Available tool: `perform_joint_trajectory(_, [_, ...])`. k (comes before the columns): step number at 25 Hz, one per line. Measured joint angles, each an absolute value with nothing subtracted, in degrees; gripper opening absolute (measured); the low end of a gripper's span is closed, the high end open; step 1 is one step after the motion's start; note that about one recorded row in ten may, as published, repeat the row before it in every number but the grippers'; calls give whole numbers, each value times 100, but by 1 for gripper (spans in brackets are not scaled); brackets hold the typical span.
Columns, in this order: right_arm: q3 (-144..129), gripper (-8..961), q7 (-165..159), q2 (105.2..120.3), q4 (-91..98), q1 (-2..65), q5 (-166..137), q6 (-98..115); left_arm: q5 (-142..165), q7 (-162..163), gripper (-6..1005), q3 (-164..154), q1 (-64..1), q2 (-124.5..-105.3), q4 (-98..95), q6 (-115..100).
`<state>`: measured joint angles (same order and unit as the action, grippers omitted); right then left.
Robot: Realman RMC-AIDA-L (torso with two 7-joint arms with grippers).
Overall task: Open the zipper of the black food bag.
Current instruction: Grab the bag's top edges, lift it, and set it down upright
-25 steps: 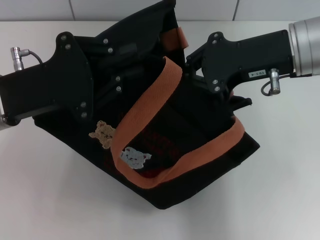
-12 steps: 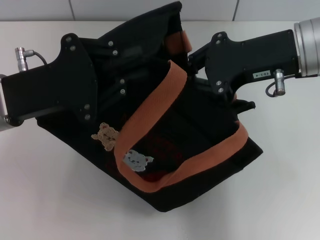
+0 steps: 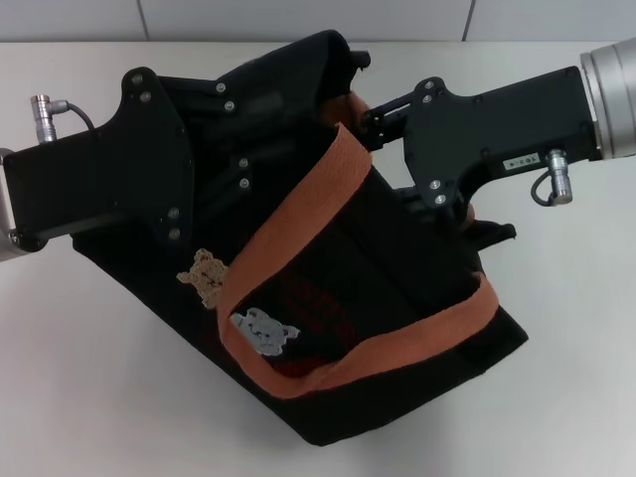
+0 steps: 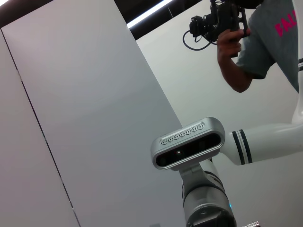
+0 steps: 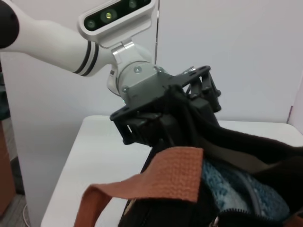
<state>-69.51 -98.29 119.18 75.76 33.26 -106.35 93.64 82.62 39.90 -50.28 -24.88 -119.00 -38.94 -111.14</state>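
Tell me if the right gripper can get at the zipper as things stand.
Probably yes. The right gripper sits at the black food bag's top edge, with no obstacle seen between, and the left gripper holds the far end. The zipper pull itself is visible.

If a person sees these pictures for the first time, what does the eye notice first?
The eye goes first to the black food bag held up tilted over the middle of the white table, with its orange-brown strap looped across the front and two small bear patches. Next are the two black arms: the left end effector and the right end effector both reach to the bag's upper edge.
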Motion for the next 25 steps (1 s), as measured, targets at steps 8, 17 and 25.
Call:
perform_joint_trajectory(8, [-7197,535,-9797,11928,7614,3347,-10783,9039,8263,3990,191,-5047,-2489,-11900,-3911,-11104])
perform_joint_trajectory(17, [-7477,281,-9813,11941,7763,3408,-11002,8746,8263,3990,190,-5062,-2514,-11900,-3927,-11103])
perform_joint_trajectory(25, [-7484,79,-9728,11956,7948,3314,-10994,8721,8263,3990,190,-5063,-2535,-11900,-3920,-11106])
